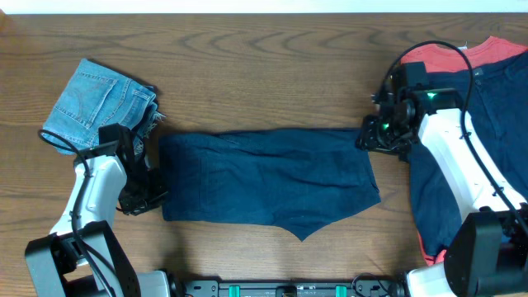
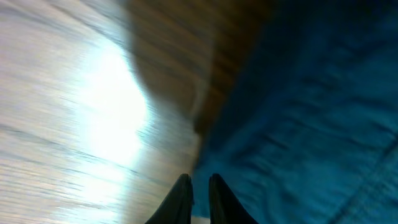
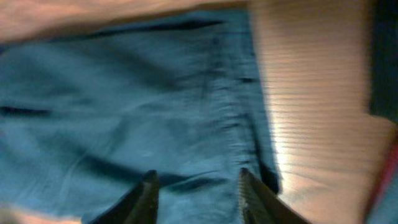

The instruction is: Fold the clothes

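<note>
Black fingers (image 2: pixel 180 200) of the left gripper (image 2: pixel 198 198) stand almost together at the near left edge of the dark navy cotton shorts (image 1: pixel 268 177); whether they pinch cloth I cannot tell. The right gripper (image 3: pixel 198 193) hangs partly open, empty, over the far right corner, probably placed diagonally to lift for a fold. The shorts lie flat mid-way across the wooden table (image 1: pixel 247 66), between folded blue denim jeans (image 1: pixel 99 103) and a red-and-navy garment pile (image 1: pixel 495 99).

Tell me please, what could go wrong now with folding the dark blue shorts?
The left gripper sits at the edge of the shorts, fingers nearly together. The blurred view does not show cloth between them, so it may lift nothing. The right gripper hangs open over the opposite edge, so the fold could go uneven.
</note>
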Tool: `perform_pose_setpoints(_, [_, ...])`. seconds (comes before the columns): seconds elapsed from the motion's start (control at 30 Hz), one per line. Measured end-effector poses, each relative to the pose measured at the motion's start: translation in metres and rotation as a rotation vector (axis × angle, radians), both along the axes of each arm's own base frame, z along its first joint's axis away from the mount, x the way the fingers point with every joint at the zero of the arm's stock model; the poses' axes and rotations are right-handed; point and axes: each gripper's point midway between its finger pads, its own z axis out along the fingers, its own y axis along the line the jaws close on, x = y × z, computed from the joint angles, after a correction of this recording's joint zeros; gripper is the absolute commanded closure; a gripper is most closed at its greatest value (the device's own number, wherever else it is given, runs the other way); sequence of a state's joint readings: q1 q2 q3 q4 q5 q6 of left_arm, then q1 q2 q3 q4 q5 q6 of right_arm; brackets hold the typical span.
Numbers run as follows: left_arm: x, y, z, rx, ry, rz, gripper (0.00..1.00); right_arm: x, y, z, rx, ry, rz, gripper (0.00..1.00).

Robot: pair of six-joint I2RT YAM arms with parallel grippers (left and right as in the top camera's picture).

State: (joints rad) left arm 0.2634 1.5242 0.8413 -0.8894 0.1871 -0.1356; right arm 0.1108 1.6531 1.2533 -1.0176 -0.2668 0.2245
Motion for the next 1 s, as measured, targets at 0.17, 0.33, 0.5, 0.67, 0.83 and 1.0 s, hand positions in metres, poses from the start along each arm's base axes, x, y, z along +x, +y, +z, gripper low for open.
perform_pose_setpoints(0.17, [0.003,-0.019,0.006,-0.115,-0.033,-0.061,0.92,-0.010,0.040,-0.016,0.059,0.028,0.111,0.99])
perform_pose_setpoints(0.33, [0.006,-0.030,0.009,-0.183,-0.065,-0.107,0.94,-0.026,0.061,-0.065,0.039,0.142,0.070,0.99])
perform_pose_setpoints(0.5, [0.013,-0.039,0.012,-0.237,-0.109,-0.127,0.94,0.025,0.072,-0.089,0.081,-0.004,-0.058,0.99])
perform_pose_setpoints(0.67, [0.018,-0.049,0.015,-0.274,-0.136,-0.159,0.94,0.106,0.082,-0.052,0.180,-0.345,-0.083,0.98])
perform_pose_setpoints(0.83, [0.022,-0.067,0.016,-0.288,-0.158,-0.250,0.83,0.107,0.057,-0.033,0.138,-0.313,-0.095,0.83])
perform_pose_setpoints(1.0, [0.027,-0.078,0.015,-0.268,-0.179,-0.321,0.83,0.061,0.011,-0.009,0.049,-0.151,-0.118,0.62])
